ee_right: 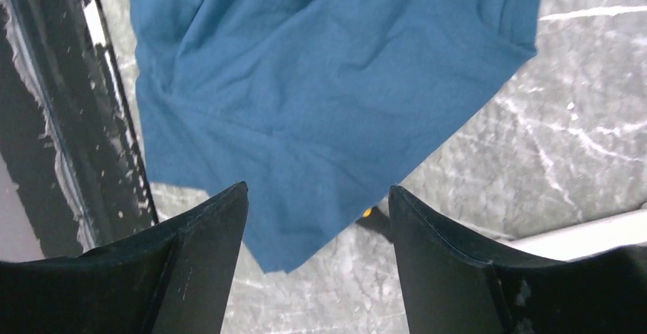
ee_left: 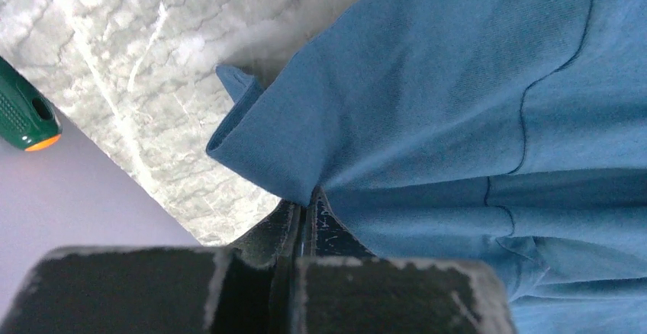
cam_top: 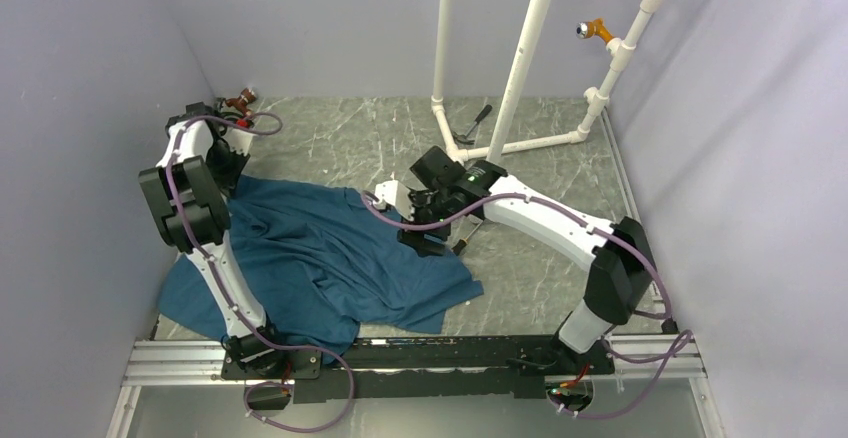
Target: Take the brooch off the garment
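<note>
The garment [cam_top: 330,258], a dark teal-blue T-shirt, lies crumpled on the left half of the table. My left gripper [cam_top: 232,173] is at its far left corner. In the left wrist view the jaws [ee_left: 309,204] are shut on a pinched fold of the garment [ee_left: 458,82]. My right gripper [cam_top: 428,236] hovers over the cloth's right edge. Its jaws [ee_right: 317,193] stand open with nothing between them, above a pointed corner of the garment [ee_right: 328,82]. The brooch shows in no view.
A white pipe frame [cam_top: 520,58] stands at the back right, with a hammer [cam_top: 470,128] at its foot. A green tool handle [ee_left: 23,117] lies by the left wall. A small dark, orange-tipped object [ee_right: 374,216] pokes out beside the cloth. The black front rail [ee_right: 53,120] is close.
</note>
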